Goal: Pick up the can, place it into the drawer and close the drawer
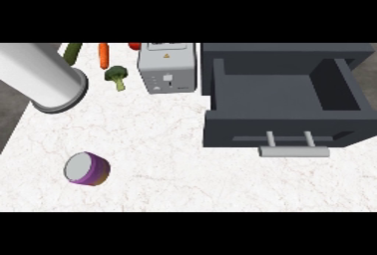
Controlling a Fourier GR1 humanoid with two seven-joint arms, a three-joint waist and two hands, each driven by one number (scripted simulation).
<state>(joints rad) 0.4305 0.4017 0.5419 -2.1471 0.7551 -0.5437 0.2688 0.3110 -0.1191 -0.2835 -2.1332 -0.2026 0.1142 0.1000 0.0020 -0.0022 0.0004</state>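
Low on the left of the white marbled bench (177, 184): the purple can (87, 169), tilted, silver end turned up and to the left, an orange band near the far end. Standing free, nothing touching it.

Well apart from it, on the right: the dark grey drawer (283, 94), pulled open, inside bare and grey. Across its front panel, a pale bar handle (293, 151) on two short posts, pointing toward the lower edge of the view.

Just left of the drawer, at the back: a silver toaster (168, 67), slots up, a lever and small dots on its near face. Left of the toaster: a small broccoli floret (116, 75), and behind it an orange carrot (103, 55) lying lengthwise. Further left, a green vegetable (72, 52), partly hidden; too little showing to name it. Something red (135, 46) at the top edge, beside the toaster, mostly cut off.

Across the upper left corner: a large pale cylinder (40, 74), slanting down to a dark-rimmed round end over the bench top. Cannot tell what it is.

Neither hand in the head view, so cannot tell whether open, closed or gripping anything.
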